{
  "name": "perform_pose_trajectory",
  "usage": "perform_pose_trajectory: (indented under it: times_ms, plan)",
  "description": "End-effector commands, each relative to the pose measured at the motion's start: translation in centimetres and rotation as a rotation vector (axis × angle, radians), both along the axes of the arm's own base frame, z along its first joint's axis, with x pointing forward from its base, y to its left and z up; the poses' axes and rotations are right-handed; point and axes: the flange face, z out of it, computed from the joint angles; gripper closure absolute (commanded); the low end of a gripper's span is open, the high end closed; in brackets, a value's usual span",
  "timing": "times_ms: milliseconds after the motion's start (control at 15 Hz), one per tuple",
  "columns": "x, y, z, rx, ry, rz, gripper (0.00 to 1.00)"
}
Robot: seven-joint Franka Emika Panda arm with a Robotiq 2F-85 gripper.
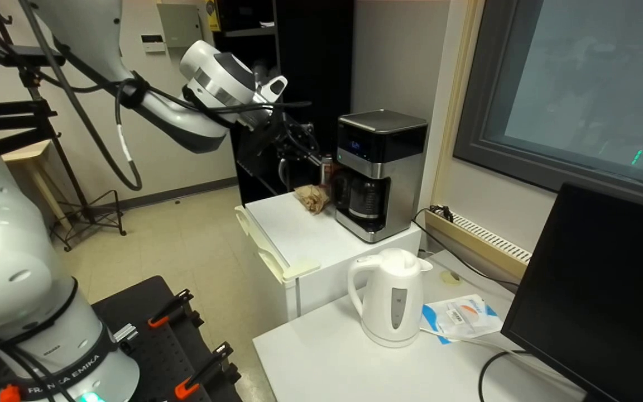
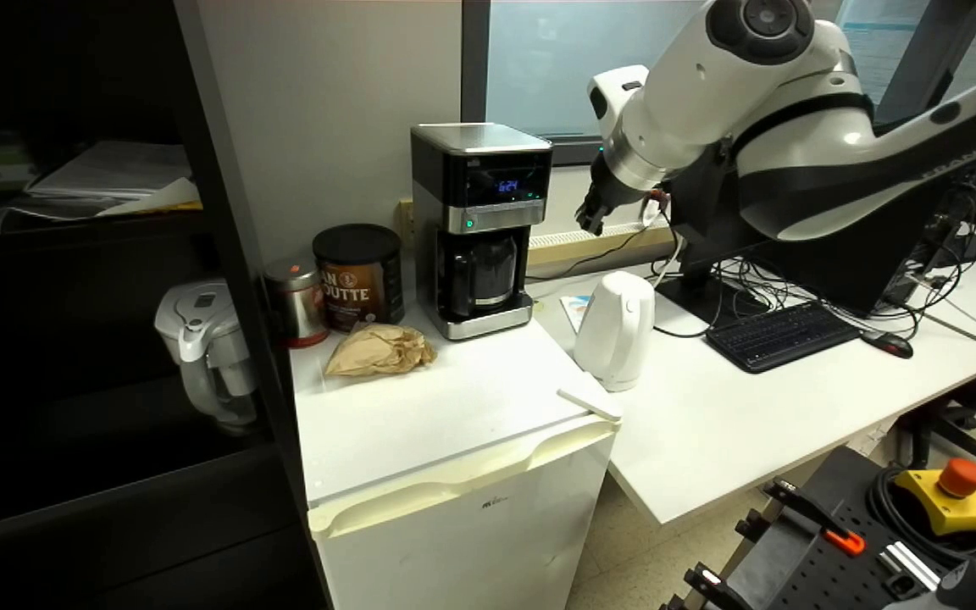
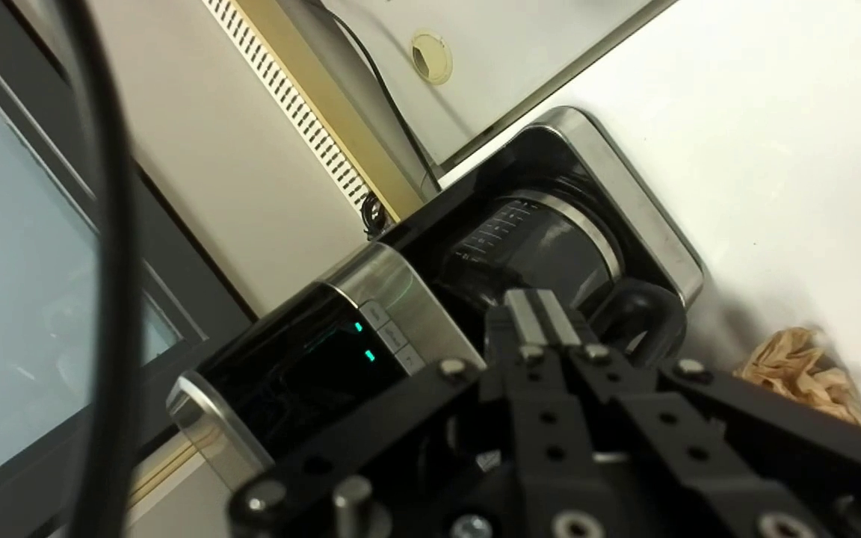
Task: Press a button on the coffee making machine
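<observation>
White fridge [image 2: 454, 415] | coffee maker [image 2: 488, 219] black, silver-topped — lit digits [image 2: 507, 186] read 6:24 | end effector [image 3: 543, 317] closed

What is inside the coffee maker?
A dark glass carafe sits inside the coffee maker, at its open front; whether it holds anything cannot be told. The closed top hides anything beneath.

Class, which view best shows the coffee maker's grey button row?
The wrist view: close up, the grey buttons separate clearly. Both exterior views show the front of the coffee maker, those buttons too small to distinguish.
</observation>
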Motion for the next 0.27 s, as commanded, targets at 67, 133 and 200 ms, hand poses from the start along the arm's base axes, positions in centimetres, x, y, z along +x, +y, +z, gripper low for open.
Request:
perform_pose_trajectory:
  times_ms: [67,133,200]
  plan:
    - [-3.1,0.1,0.2,-0.024,-0.02,0.056,1.0]
    - [-3.4,0.0,0.2,-0.027,-0.02,0.062,1.0]
    - [-3.7,0.0,0.2,-0.03,-0.021,0.067,1.0]
